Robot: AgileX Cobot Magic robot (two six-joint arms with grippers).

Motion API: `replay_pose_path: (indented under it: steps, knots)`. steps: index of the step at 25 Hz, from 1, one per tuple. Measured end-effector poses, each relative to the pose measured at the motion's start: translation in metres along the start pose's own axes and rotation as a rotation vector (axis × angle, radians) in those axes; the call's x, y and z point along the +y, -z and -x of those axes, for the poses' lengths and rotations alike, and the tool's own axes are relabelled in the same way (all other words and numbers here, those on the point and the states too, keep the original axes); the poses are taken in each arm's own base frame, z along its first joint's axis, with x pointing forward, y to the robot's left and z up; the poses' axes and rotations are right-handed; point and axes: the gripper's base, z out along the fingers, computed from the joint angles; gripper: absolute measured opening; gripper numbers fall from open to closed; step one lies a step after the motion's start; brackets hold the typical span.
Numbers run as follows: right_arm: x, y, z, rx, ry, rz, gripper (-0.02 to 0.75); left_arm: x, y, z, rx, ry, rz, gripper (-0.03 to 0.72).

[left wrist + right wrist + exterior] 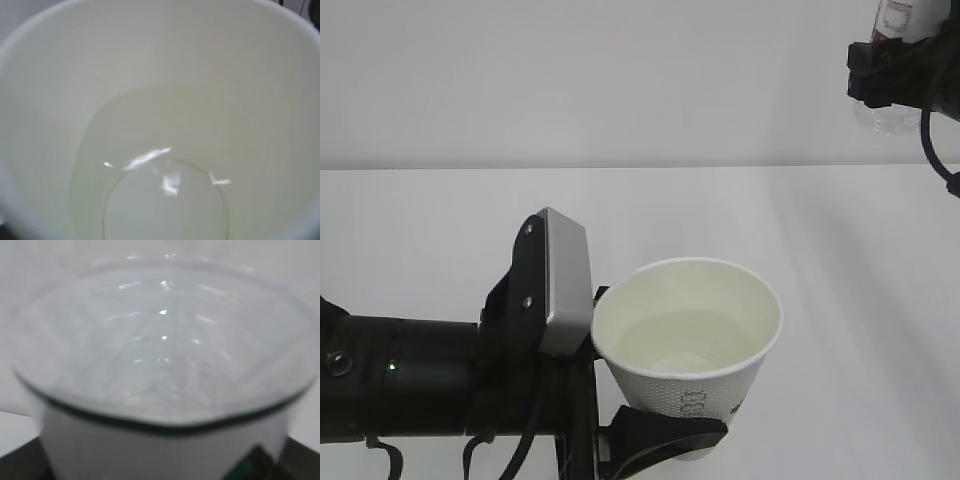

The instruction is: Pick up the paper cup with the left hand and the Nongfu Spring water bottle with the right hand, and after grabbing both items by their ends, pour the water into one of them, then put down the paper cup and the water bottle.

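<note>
In the exterior view my left gripper [665,437] is shut on the lower part of the white paper cup [688,395], which it holds upright above the table. One black finger shows under the cup's front; the other is hidden behind it. Clear water [685,345] lies in the cup's bottom. The left wrist view looks straight into the cup [160,65] at the water [165,205]. At the top right my right gripper [898,72] is shut on the raised Nongfu Spring water bottle [898,18], whose top is out of frame. The bottle [160,335] fills the right wrist view, blurred.
A white table [840,260] runs to a white wall behind. A black cable [932,150] hangs from the right arm at the right edge. The left arm's black body [410,375] and its silver-grey plate [565,285] fill the lower left.
</note>
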Motion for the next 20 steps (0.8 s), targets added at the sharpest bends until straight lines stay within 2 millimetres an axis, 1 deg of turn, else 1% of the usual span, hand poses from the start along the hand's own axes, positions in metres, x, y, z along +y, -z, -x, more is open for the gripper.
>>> replay_pose_path:
  steps: [3,20]
  knots:
    - [0.000,-0.001,-0.001,0.004,0.000,0.001,0.524,0.000,0.000,0.000,0.000,0.000,0.000,0.510]
    - [0.004,-0.020,-0.030,0.060,0.000,0.006,0.524,0.000,0.000,0.000,0.000,0.000,0.000,0.510]
